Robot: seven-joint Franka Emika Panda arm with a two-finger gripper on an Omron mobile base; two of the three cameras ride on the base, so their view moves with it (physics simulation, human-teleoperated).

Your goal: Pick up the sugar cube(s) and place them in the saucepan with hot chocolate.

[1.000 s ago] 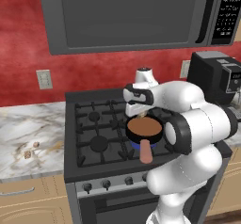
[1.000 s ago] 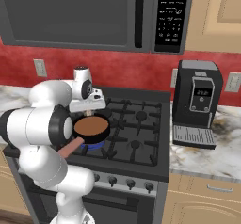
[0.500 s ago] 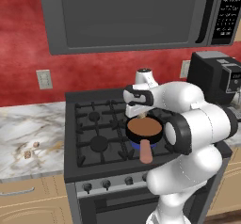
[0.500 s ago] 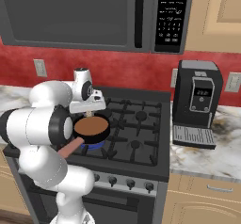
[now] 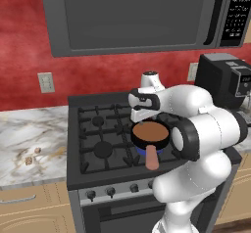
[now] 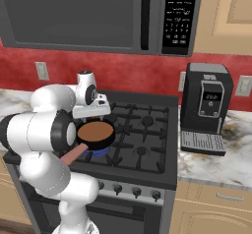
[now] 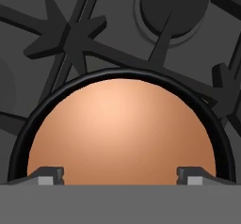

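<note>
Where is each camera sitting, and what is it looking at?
Left base view: behind the arm on its left, looking forward and down at the stove; the white arm rises at lower right, over the saucepan.
Right base view: behind on the right, facing the same stove, with a coffee machine beside it; the arm rises at lower left.
Hand view: on the hand, looking straight down into the hot chocolate; the claw has its fingertips wide apart at the bottom.
Shared: all three show the saucepan on the stove.

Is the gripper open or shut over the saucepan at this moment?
Open. In the hand view the gripper fingertips stand far apart above the saucepan, with nothing between them.
</note>
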